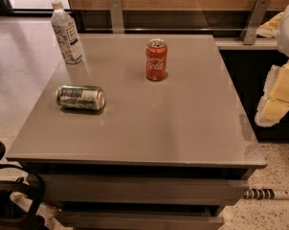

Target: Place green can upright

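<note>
The green can (81, 97) lies on its side on the left part of the grey table (183, 128), its silver ends facing left and right. My gripper (274, 102), white and pale yellow, hangs at the right edge of the view, beyond the table's right side and far from the green can. It holds nothing that I can see.
A red Coca-Cola can (156, 59) stands upright near the table's back middle. A clear plastic bottle (67, 31) with a white label stands at the back left corner. A wooden wall with metal brackets runs behind the table. A black object (10, 195) sits on the floor at bottom left.
</note>
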